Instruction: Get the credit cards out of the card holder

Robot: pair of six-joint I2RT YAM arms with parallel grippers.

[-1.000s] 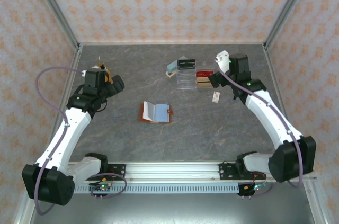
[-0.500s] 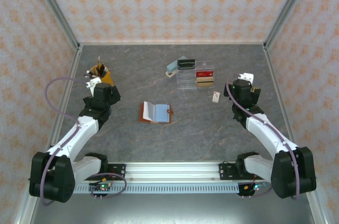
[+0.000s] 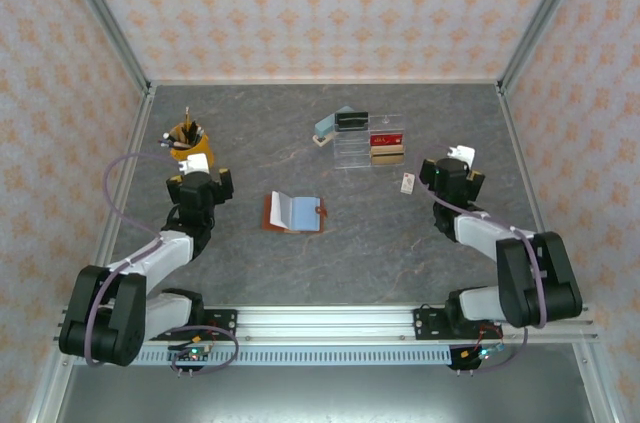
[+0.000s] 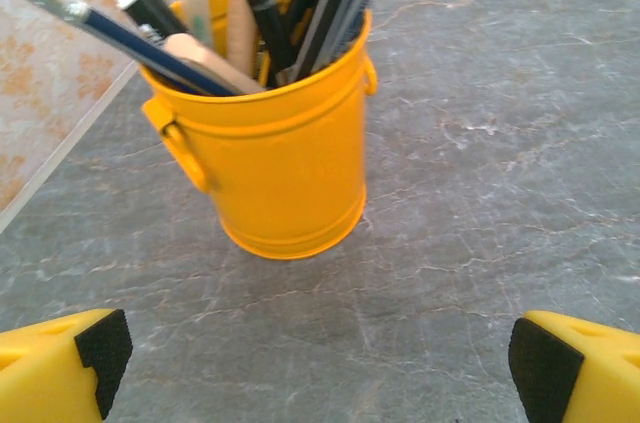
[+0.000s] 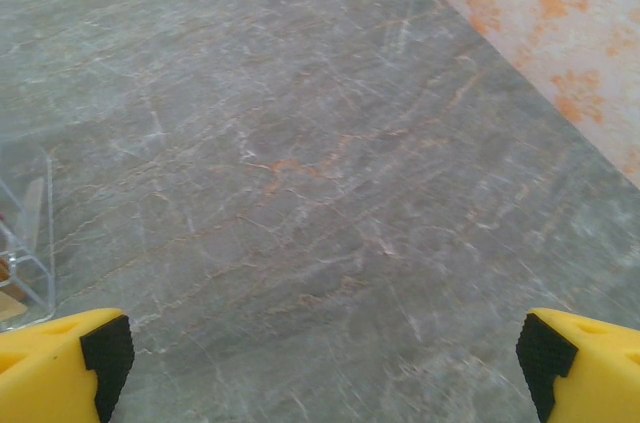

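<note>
A reddish-brown notebook lies open at mid-table with a light blue panel facing up. Whether cards sit inside it is too small to tell. A red credit card and a tan one rest in the card holder, the clear organiser at the back. My left gripper is open and empty, low over the table, just short of the yellow pen bucket. My right gripper is open and empty over bare table, right of the organiser.
The yellow bucket, full of pens and brushes, stands right in front of my left fingers. A black item sits in the organiser, and a light blue block at its left. A small white tag lies near my right gripper. The enclosure walls stand close on both sides.
Both arms have folded back toward the near edge. The left gripper drew back from beside the bucket, the right one away from the organiser. Both stayed open.
</note>
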